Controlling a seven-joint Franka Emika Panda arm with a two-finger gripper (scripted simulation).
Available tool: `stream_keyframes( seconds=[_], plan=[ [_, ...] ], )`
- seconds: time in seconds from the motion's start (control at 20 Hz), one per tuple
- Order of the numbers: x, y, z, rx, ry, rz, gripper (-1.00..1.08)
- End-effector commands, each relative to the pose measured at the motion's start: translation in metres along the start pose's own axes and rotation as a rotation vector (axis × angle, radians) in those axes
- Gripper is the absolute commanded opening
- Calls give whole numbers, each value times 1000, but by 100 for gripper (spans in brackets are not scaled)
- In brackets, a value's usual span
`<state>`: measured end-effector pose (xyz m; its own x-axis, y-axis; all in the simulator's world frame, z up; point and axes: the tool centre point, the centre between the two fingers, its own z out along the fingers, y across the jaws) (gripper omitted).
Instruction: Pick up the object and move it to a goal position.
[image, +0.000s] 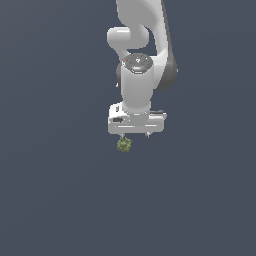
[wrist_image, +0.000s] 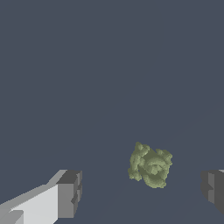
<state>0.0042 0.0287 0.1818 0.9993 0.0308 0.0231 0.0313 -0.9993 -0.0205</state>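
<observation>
The object is a small lumpy olive-green blob (image: 124, 145) lying on the dark floor just below the white gripper (image: 135, 135) in the exterior view. The gripper points down and hangs above it, slightly toward the exterior view's right. In the wrist view the object (wrist_image: 150, 165) lies between the two grey fingertips (wrist_image: 70, 194), nearer the other pad (wrist_image: 213, 186). The gripper (wrist_image: 141, 190) is open, its jaws far apart and touching nothing.
A plain dark blue-grey floor (image: 50, 200) fills both views. The white arm (image: 140, 45) rises from the gripper toward the top of the exterior view. Nothing else shows.
</observation>
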Motion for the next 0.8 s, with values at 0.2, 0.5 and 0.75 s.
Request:
stream_keyframes(
  seconds=[0.2, 0.5, 0.75],
  plan=[
    [-2, 3, 4, -2, -2, -65, 100],
    [-5, 8, 11, -6, -5, -173, 100],
    [-9, 13, 19, -9, -8, -296, 100]
  ],
)
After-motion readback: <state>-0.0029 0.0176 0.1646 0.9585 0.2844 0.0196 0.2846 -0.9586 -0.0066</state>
